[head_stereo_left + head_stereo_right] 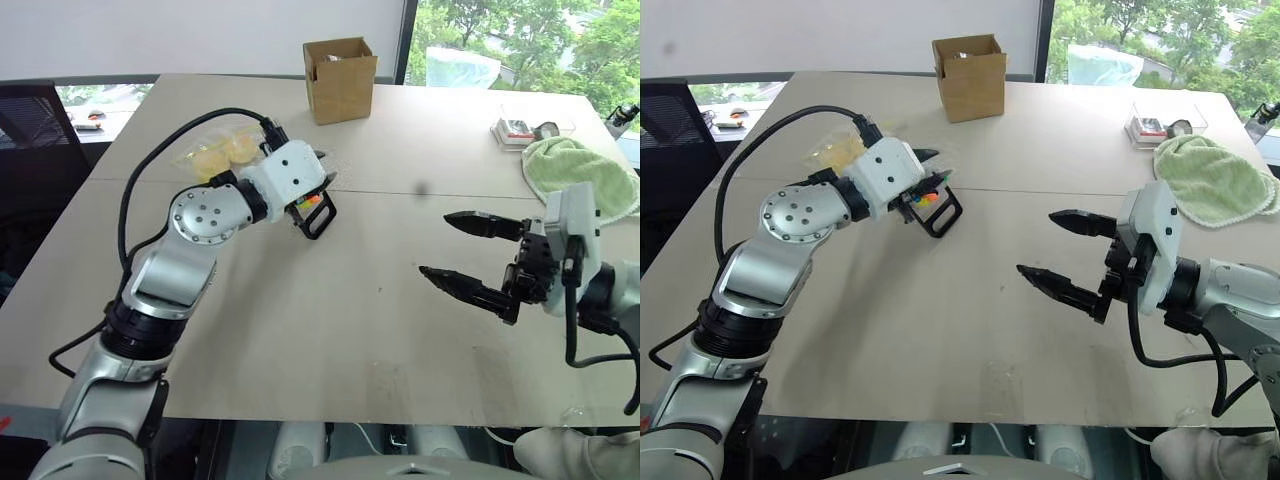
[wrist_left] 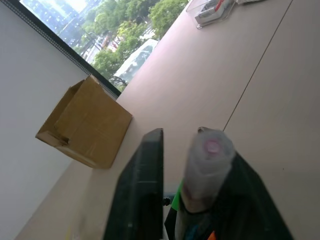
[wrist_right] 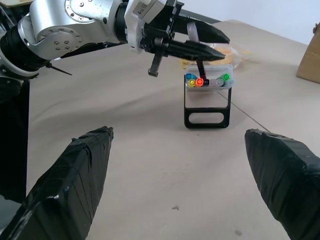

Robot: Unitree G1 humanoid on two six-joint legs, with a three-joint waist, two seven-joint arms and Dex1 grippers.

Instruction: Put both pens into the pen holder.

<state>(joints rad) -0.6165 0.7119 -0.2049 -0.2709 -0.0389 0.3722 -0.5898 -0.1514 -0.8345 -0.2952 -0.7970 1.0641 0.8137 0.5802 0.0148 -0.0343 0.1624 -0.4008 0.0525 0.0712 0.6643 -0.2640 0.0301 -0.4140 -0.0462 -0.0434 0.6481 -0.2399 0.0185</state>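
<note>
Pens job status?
Done: unclear; I cannot pick out the other pen among the coloured tips in the pen holder. In hand: pink-ended pen at the left claw, directly over the holder. Left: let go, back off. Idle: right claw, open, empty.

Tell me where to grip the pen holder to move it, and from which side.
Grip the pen holder by its black frame, at the slotted lower part facing the right tool. Come level from that open side. The left tool and the marker tips crowd its top, so a top grasp looks blocked.
</note>
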